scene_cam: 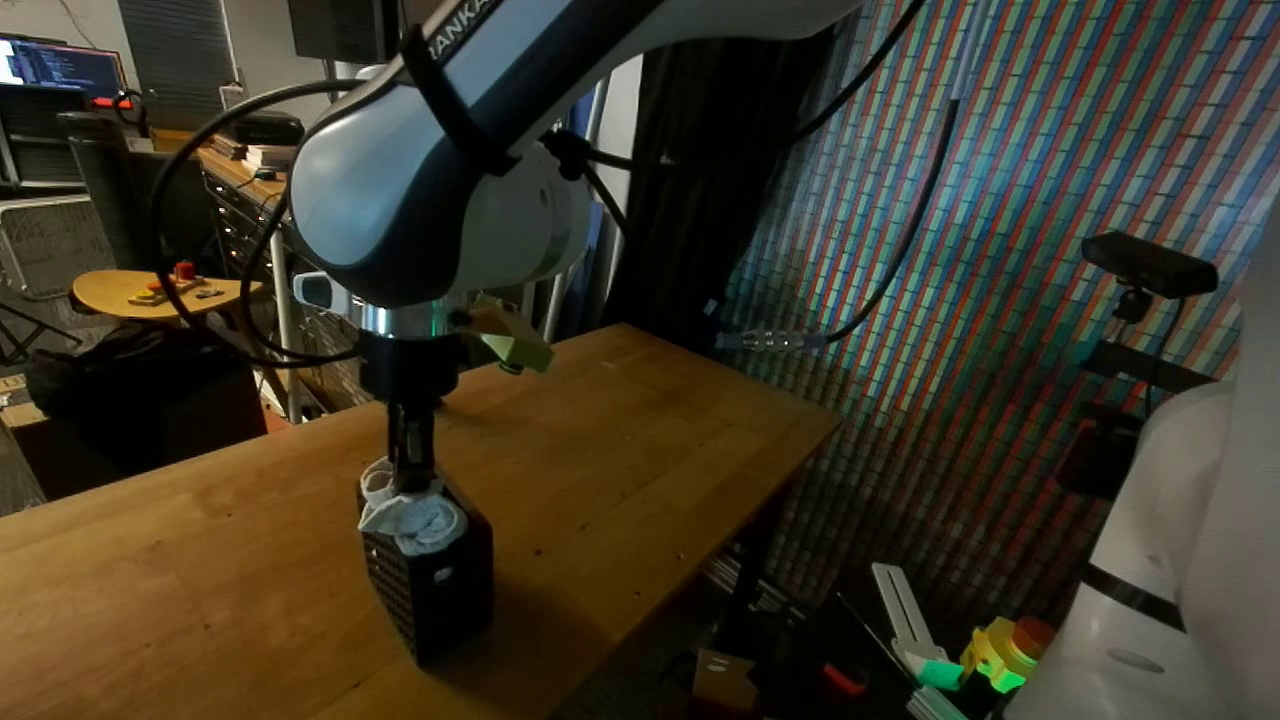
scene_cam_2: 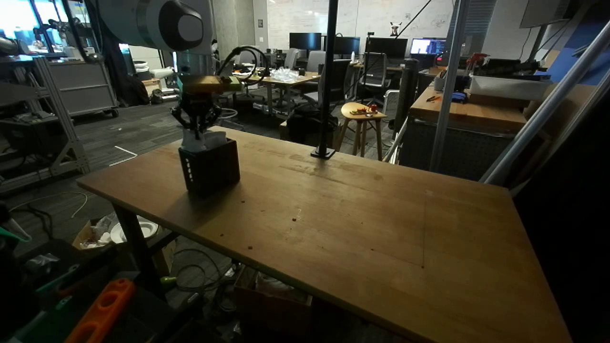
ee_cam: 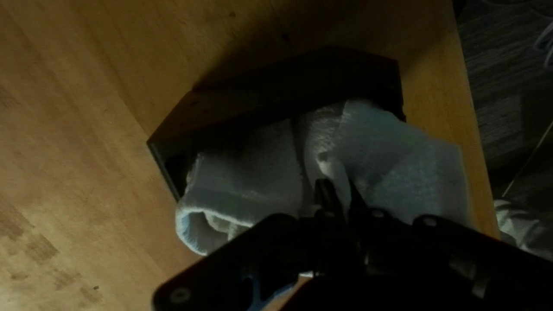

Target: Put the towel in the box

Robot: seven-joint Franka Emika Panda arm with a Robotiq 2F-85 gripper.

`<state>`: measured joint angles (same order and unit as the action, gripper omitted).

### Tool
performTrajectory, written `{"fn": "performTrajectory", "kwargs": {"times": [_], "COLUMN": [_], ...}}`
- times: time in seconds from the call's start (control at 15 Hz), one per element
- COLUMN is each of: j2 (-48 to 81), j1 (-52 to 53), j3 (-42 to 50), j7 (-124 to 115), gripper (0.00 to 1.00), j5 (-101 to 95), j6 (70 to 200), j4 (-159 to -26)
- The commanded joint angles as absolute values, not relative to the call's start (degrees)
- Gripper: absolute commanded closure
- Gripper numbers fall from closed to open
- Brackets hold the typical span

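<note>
Towel (scene_cam: 425,525) bunches in the mouth of a black box (scene_cam_2: 212,169) near the short edge of a wooden table (scene_cam_2: 381,214), well apart from the opposite end. A gripper (ee_cam: 338,192) points straight down from above, its jaws pinched nearly together on what appears to be a raised fold near the towel's middle. With the box directly beneath, the coming move likely calls for a downward push and a release rather than a sideways carry. The towel stretches along the mouth's longer side, one end curled at the rim, the other a flap spread toward the table's short edge. Pale, soft-looking and rumpled, it stands partly above the walls; how deep it reaches is hidden.
</note>
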<state>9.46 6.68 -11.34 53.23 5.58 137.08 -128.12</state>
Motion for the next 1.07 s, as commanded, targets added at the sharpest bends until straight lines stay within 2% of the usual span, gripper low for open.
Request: {"fn": "performTrajectory", "kwargs": {"times": [0.0,1.0], "j2": [10.4,15.3], "j1": [6.2,4.4], "j3": [-11.8,-11.9], "j7": [56.6,65.0], "gripper": [0.93,0.93], "j5": [5.5,6.4], "j6": [136.4,134.4], "j4": [-126.9,-123.7]}}
